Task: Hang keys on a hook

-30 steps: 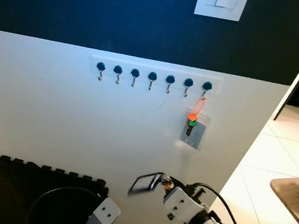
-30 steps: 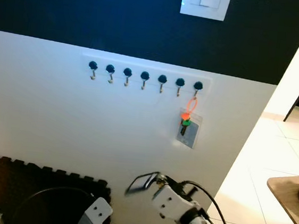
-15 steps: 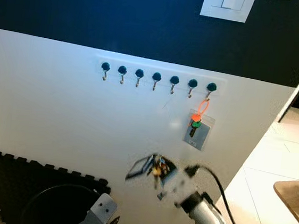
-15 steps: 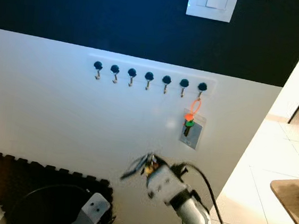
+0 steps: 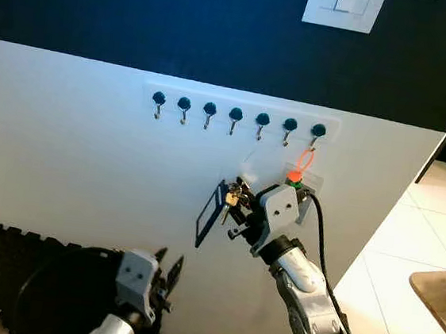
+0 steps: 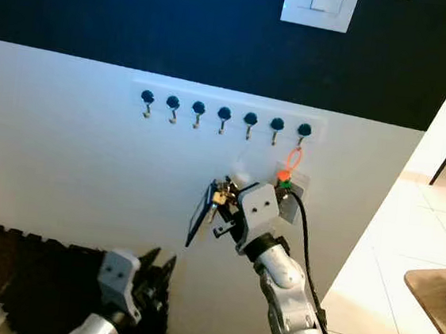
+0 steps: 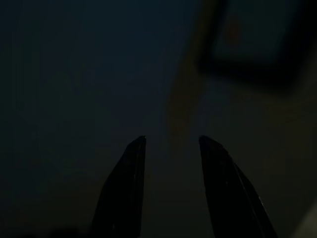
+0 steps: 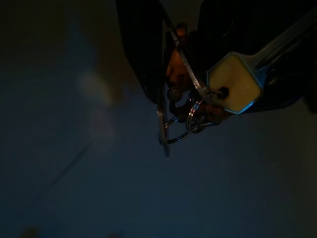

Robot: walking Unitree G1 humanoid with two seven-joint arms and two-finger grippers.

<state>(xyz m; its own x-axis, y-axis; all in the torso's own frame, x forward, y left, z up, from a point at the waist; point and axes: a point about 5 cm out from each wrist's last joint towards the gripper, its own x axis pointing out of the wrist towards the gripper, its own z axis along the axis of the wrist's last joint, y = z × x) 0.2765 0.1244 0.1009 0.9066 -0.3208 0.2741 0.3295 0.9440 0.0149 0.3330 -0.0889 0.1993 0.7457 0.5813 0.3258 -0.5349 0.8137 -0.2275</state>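
The left gripper [image 5: 165,277] hung low, fingers spread. The right gripper [image 5: 238,208] pinched the keys [image 5: 230,197] below the hooks [image 5: 236,115]; the ring, probably edge-on, could have missed a hook and slipped.
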